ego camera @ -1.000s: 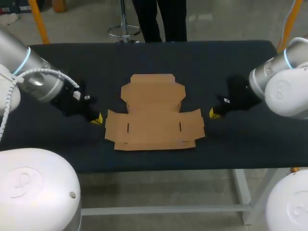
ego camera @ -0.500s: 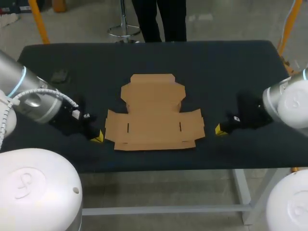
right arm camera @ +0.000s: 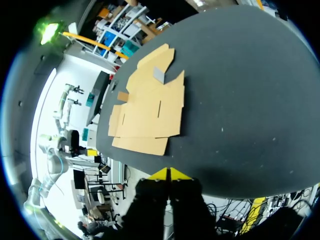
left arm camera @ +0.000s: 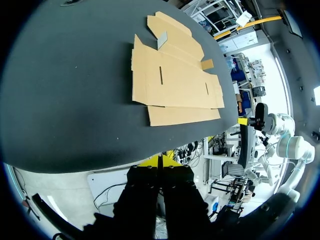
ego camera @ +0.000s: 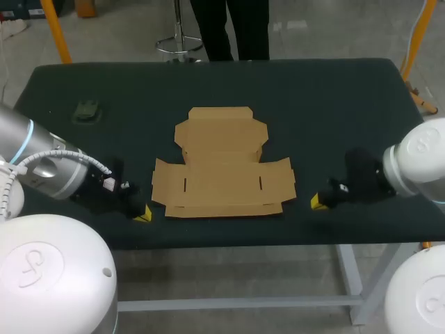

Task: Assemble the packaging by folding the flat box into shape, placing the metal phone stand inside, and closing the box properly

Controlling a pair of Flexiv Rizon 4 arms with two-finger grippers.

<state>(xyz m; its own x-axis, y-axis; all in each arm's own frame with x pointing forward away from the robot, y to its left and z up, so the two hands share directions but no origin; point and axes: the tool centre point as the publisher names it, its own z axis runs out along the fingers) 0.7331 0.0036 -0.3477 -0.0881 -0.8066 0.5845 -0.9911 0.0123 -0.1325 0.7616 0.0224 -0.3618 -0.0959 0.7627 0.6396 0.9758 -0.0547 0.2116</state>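
Observation:
The flat brown cardboard box (ego camera: 222, 163) lies unfolded in the middle of the dark table, with one small flap raised on each side. From the left wrist view the box (left arm camera: 172, 80) is ahead of my gripper, and from the right wrist view it (right arm camera: 147, 110) is likewise ahead. My left gripper (ego camera: 142, 214) sits at the table's front edge, left of the box, shut and empty. Near the front edge to the right of the box is my right gripper (ego camera: 318, 202), also shut with nothing in it. A small dark object (ego camera: 88, 110), possibly the phone stand, lies at the back left.
The table (ego camera: 313, 104) has a dark cloth top. The yellow tips of the left gripper (left arm camera: 160, 161) and the right gripper (right arm camera: 169, 174) hang just inside the front edge.
Both arms have drawn back toward the table's front edge and slightly outward from the box. The left arm's retreat has uncovered the small dark object at the back left.

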